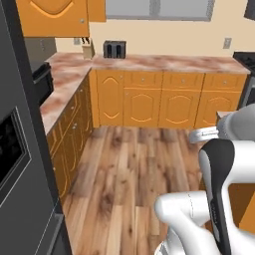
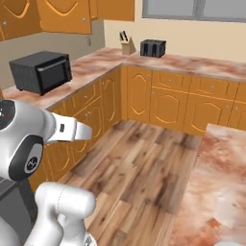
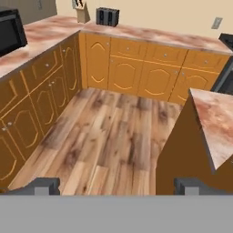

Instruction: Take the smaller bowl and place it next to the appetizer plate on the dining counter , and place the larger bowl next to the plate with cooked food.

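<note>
Bowls: neither the smaller nor the larger bowl can be placed from these views; where they sit cannot be told.
Dining counter [image 3: 214, 123]: pinkish-brown marbled top with a sharp corner and orange-brown side, to the right in the hand view; a bare stretch of it lies at lower right in the right base view.
Gripper [image 3: 117, 185]: fingers [image 3: 42, 185] spread wide, nothing between them, pointing out over the floor.
Risk, search: with no bowl or plate to aim at, my judgement is that the base could drive toward the wrong counter and waste motion.
Risk, collision: the dining counter's corner is near the hand; a swing to the right could clip it.
Risk, mix-up: the two bowls match in pattern, so they may be confused once found.
Floor [image 1: 129, 169]: wood planks, mottled brown, smooth-looking.
Wall counter [image 1: 164, 62]: same marbled top, orange panelled cabinet doors below.
Microwave [image 2: 42, 71]: dark, boxy.
Toaster [image 1: 114, 49]: dark, squat, beside a pale knife block [image 1: 87, 49].
</note>
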{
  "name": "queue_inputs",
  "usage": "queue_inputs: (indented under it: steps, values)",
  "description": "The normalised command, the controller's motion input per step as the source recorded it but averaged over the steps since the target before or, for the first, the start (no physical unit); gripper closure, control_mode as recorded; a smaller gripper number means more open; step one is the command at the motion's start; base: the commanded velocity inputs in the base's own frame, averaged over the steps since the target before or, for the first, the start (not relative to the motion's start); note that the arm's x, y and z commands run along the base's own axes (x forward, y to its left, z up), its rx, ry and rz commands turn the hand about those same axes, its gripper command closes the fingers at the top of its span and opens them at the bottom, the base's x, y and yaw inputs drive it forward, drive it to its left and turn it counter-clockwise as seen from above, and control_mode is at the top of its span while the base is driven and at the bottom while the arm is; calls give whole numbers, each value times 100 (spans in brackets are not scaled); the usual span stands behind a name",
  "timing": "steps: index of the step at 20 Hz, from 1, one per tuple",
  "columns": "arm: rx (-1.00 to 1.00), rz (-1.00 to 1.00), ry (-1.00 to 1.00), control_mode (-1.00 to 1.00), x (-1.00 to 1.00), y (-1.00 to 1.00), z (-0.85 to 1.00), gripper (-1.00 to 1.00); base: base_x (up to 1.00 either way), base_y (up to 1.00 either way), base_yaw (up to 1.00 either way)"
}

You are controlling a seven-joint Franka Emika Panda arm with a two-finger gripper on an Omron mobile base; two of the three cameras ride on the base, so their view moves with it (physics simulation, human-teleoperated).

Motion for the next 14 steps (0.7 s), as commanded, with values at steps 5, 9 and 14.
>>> queue_inputs:
  steps: [5,9,14]
  values:
    - [0,0,0,100,0,0,0,-100,100,4,-2]
    - [0,0,0,100,0,0,0,-100,100,16,-3]
    - [0,0,0,100,0,0,0,-100,100,28,-1]
